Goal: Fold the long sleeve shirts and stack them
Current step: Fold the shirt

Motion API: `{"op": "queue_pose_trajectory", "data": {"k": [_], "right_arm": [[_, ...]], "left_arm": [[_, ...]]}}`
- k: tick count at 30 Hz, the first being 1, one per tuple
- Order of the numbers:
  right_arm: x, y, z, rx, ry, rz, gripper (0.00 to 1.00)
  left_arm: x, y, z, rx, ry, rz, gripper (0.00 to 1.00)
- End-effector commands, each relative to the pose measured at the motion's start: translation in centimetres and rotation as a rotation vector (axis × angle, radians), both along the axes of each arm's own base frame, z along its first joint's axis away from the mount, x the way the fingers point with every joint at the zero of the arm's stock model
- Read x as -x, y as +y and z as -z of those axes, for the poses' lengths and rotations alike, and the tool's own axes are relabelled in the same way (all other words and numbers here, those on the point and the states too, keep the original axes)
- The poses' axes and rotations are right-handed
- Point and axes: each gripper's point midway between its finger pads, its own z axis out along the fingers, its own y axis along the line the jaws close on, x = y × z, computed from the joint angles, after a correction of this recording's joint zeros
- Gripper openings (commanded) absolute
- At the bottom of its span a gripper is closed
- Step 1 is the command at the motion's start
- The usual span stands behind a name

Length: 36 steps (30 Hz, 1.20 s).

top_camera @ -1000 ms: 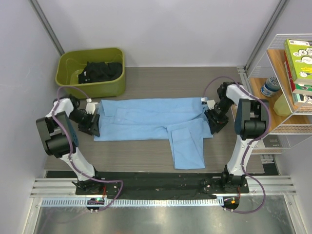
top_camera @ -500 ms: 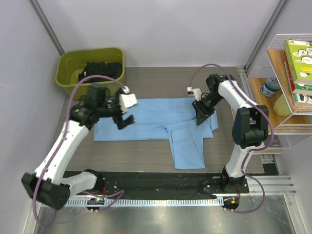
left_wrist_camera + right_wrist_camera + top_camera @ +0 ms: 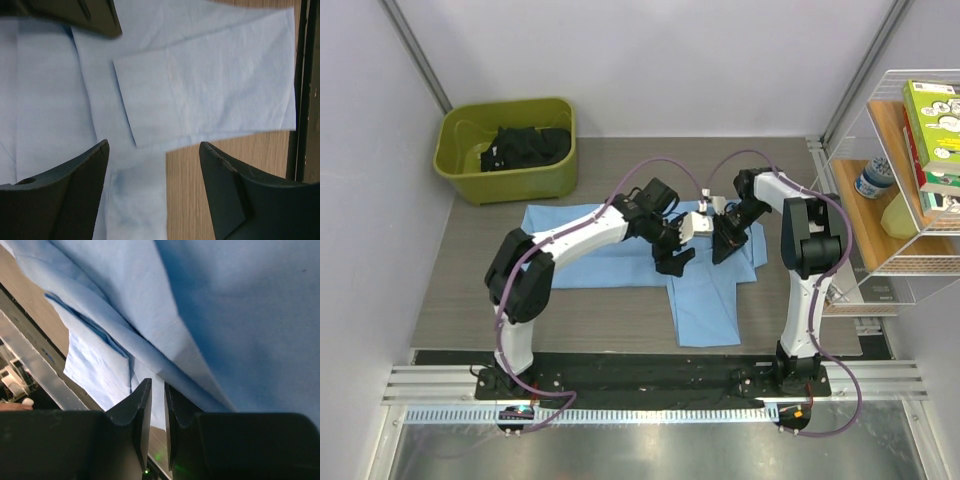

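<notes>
Nearest the arm bases, one sleeve [image 3: 705, 305] of the light blue shirt [image 3: 580, 250] is seen turned out past the shirt's near hem, while the body is laid out wide on the surface [image 3: 570, 310]; the fold is judged barely begun, and no stack is formed. Over the shirt's right half, the left tool [image 3: 154, 145] is held with fingers apart and empty. The right tool [image 3: 154, 382] is drawn almost together at a crease, and whether cloth is pinched cannot be told. Beyond the shirt's far left corner, dark garments [image 3: 530, 145] lie in a green bin [image 3: 460, 170].

shirt [image 3: 705, 300]: thin matt cloth | table [image 3: 460, 290]: matt wood grain | bin [image 3: 470, 172]: smooth plastic | fingers [image 3: 60, 200]: matt black plastic
</notes>
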Motion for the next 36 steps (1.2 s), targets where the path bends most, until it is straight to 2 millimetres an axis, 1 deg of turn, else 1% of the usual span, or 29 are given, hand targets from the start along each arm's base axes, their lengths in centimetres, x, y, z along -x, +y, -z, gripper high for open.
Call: {"op": "queue_pose_trajectory", "data": {"k": [1,2,5,6,8,9,11,12,15,16,17,20,22,23,26,27,29,30,31,32,34,35,36], "right_arm": [[-1.3,0.6,-0.3,-0.037,-0.019,0.051,0.22],[-1.3,0.5,-0.2,-0.036,-0.014,0.061,0.22],[-1.6,0.3,0.2,-0.038,0.001,0.086,0.22],[-1.6,0.4,0.1,-0.046,0.013,0.100,0.22],[-1.6,0.4,0.3,-0.053,0.028,0.114,0.22],[-1.5,0.4,0.3,-0.058,0.036,0.123,0.22],[-1.4,0.5,0.2,-0.061,0.037,0.121,0.22],[-1.3,0.5,0.2,-0.062,0.040,0.121,0.22],[-1.0,0.4,0.1,-0.064,0.041,0.121,0.22],[-1.0,0.4,0.1,-0.066,0.040,0.120,0.23],[-1.0,0.4,0.2,-0.065,0.043,0.120,0.22],[-0.9,0.4,0.3,-0.064,0.045,0.119,0.22],[-1.0,0.3,0.3,-0.064,0.045,0.120,0.23],[-1.0,0.4,0.4,-0.065,0.048,0.120,0.22],[-1.1,0.4,0.5,-0.063,0.047,0.120,0.23],[-1.1,0.4,0.6,-0.063,0.051,0.121,0.22],[-1.2,0.3,0.7,-0.061,0.053,0.122,0.22],[-1.1,0.4,0.7,-0.062,0.056,0.121,0.22],[-1.1,0.3,0.8,-0.060,0.057,0.123,0.22],[-1.0,0.3,0.8,-0.059,0.056,0.120,0.22],[-1.0,0.4,0.8,-0.060,0.061,0.120,0.23],[-1.0,0.3,0.9,-0.060,0.061,0.120,0.23],[-1.0,0.3,0.9,-0.060,0.060,0.118,0.23]], "left_arm": [[-1.5,-4.4,-2.3,0.124,0.001,-0.014,0.71],[-1.6,-4.6,-1.4,0.114,0.012,-0.017,0.71],[-1.7,-4.9,-0.7,0.111,0.026,-0.013,0.66],[-1.6,-5.0,0.0,0.100,0.036,-0.013,0.65],[-1.4,-5.2,0.5,0.095,0.052,-0.009,0.62],[-1.3,-5.1,1.4,0.081,0.067,-0.016,0.61],[-1.2,-5.1,2.2,0.063,0.066,-0.019,0.57],[-1.2,-5.1,2.8,0.052,0.067,-0.026,0.56],[-1.8,-5.2,3.8,0.042,0.061,-0.064,0.55],[-1.8,-5.2,4.7,0.026,0.070,-0.073,0.55],[-2.3,-5.2,4.9,0.019,0.061,-0.091,0.55],[-2.6,-5.2,6.0,-0.003,0.055,-0.105,0.56],[-2.6,-5.1,6.6,-0.015,0.057,-0.105,0.56],[-2.4,-4.9,7.1,-0.025,0.068,-0.102,0.55],[-1.5,-4.6,7.7,-0.042,0.086,-0.080,0.52],[-1.3,-4.5,7.7,-0.040,0.091,-0.077,0.48],[-0.9,-4.3,7.5,-0.038,0.095,-0.071,0.44],[-0.8,-4.5,7.1,-0.031,0.085,-0.065,0.37],[-0.8,-4.4,6.7,-0.025,0.078,-0.065,0.33],[-0.9,-4.6,5.6,-0.006,0.059,-0.069,0.31],[-1.2,-4.7,4.3,0.016,0.040,-0.080,0.23],[-1.2,-4.8,3.7,0.029,0.033,-0.079,0.13],[-1.2,-4.9,2.8,0.043,0.025,-0.082,0.08]]}}
